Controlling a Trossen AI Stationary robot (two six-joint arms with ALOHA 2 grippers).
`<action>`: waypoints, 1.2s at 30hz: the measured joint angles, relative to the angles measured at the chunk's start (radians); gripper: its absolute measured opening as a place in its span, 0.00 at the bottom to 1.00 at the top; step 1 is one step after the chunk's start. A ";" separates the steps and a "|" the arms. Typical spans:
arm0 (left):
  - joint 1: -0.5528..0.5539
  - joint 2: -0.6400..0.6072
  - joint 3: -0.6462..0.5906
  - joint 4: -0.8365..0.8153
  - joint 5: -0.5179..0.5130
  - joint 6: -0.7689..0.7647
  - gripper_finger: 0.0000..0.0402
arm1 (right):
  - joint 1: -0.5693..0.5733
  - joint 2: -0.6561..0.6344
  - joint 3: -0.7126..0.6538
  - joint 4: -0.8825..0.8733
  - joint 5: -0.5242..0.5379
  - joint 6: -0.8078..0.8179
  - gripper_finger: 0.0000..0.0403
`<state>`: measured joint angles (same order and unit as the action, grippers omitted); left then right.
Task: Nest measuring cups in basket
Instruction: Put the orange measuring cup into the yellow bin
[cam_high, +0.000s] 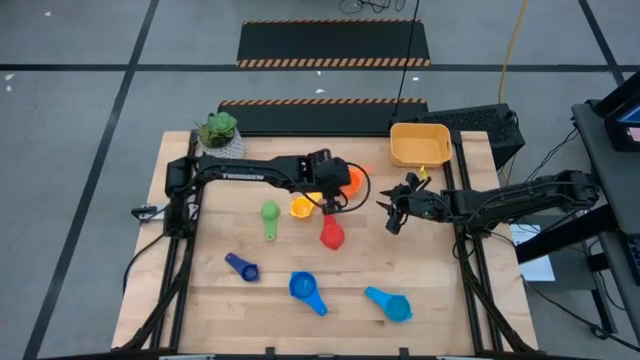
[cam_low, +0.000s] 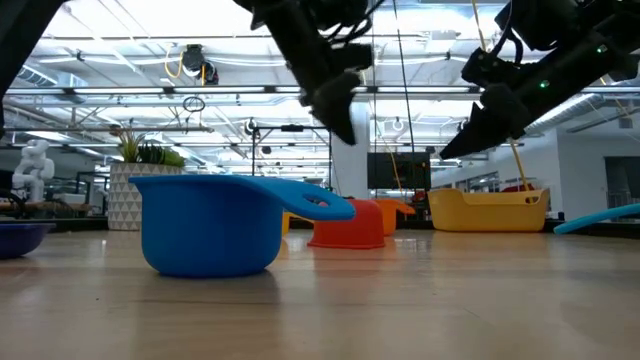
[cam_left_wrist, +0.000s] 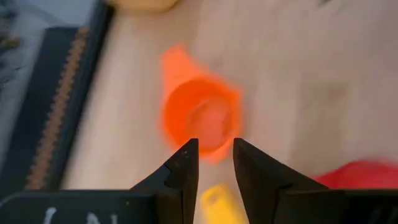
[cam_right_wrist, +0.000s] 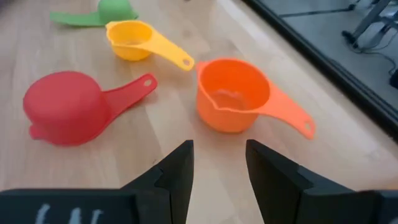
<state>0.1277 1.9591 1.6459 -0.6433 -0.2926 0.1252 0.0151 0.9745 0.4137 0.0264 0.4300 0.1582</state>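
We find the basket (cam_high: 420, 146) at the far right corner of the table (cam_high: 300, 250), and as far as we can see nothing lies in it; we judge the nesting not yet begun. All seven cups sit loose on the wood: the green cup (cam_high: 269, 216), yellow cup (cam_high: 302, 207) and red cup (cam_high: 331, 234) clustered mid-table, the orange cup (cam_high: 352, 181) just beyond them, partly under the left arm, and the dark blue cup (cam_high: 241, 267), blue cup (cam_high: 305, 289) and light blue cup (cam_high: 388, 304) strung along the near side, well apart from one another. The left gripper (cam_high: 330, 195) hangs over the orange and yellow cups, its fingers a narrow gap apart and holding nothing; its wrist view looks down at a slant on the orange cup. The right gripper (cam_high: 395, 212) hovers near the same cluster, fingers parted narrowly and empty, pointed toward the orange cup. We judge that every cup remains to be stacked and carried to the basket.
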 joint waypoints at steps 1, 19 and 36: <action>0.002 0.000 -0.004 -0.024 -0.023 0.014 0.26 | 0.000 0.000 0.000 -0.011 -0.018 0.010 0.35; 0.111 0.002 -0.284 0.306 0.175 0.131 0.26 | 0.000 0.000 0.000 -0.072 -0.094 0.063 0.35; 0.043 0.002 -0.384 0.570 0.281 0.231 0.26 | -0.001 0.000 0.000 -0.053 -0.092 0.013 0.35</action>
<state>0.1706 1.9614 1.2621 -0.0734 -0.0116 0.3561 0.0139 0.9745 0.4137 -0.0261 0.3376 0.1711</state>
